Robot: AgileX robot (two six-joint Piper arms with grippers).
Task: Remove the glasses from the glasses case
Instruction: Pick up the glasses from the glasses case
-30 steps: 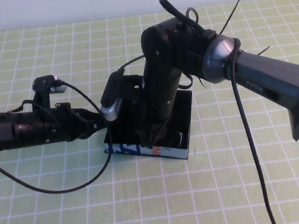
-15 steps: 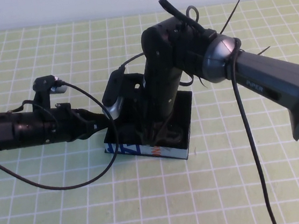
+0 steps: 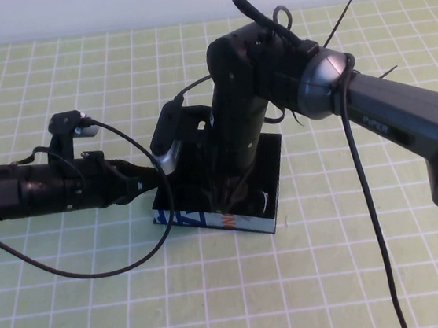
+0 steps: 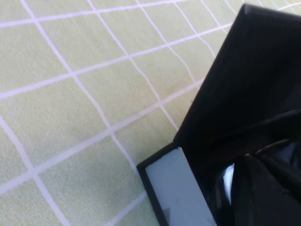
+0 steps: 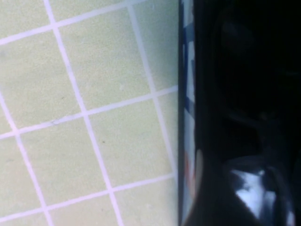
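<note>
Apparently the glasses [image 3: 260, 202] are not out yet: from the high view only a glossy curve of them shows at the near right end of the open glasses case [image 3: 218, 221], which sits mid-table on the green grid mat [image 3: 77, 307] with its printed white side facing the robot. The right gripper [image 3: 231, 198] reaches straight down into the box, so I'd judge the grasp is in hand; whether its claw is released or clenched on the frame I cannot tell. The left gripper [image 3: 148, 180] lies low against the case's left end, seemingly bracing it, its grip equally hidden. Next comes a firmer grip with the right claw. The left wrist view adds 1 thing: the case's pale corner [image 4: 176, 188] and shiny frame [image 4: 228, 181] inside.
</note>
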